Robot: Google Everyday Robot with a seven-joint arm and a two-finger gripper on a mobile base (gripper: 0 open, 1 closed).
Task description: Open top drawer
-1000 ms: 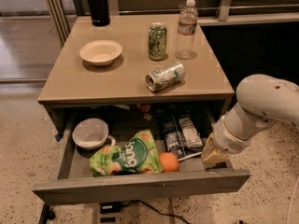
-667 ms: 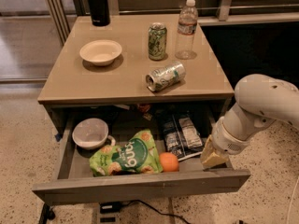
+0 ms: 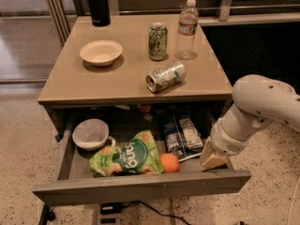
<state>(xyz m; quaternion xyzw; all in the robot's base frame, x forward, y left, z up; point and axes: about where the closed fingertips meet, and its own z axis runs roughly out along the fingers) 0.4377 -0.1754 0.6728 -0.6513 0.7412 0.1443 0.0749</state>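
Well, the top drawer [image 3: 140, 187] stands pulled out, front facing my camera.
Its long axis runs left-right; the gripper [image 3: 213, 157] sits inside its right end, and I cannot tell its grip.

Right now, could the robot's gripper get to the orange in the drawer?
Probably yes. The top drawer is open, the orange lies uncovered beside the green snack bag, and the gripper is nearby at the drawer's right front corner.

Your tan wooden table [image 3: 70, 86] carried a cream round bowl [image 3: 101, 52], a black flask [image 3: 98, 3] at the back, an upright green can [image 3: 157, 41], a clear plastic bottle [image 3: 187, 29] just beside it, and a silver-green can [image 3: 166, 76] lying on its side. The gripper [image 3: 213, 159] hung at the right front corner of the open grey top drawer [image 3: 140, 187].
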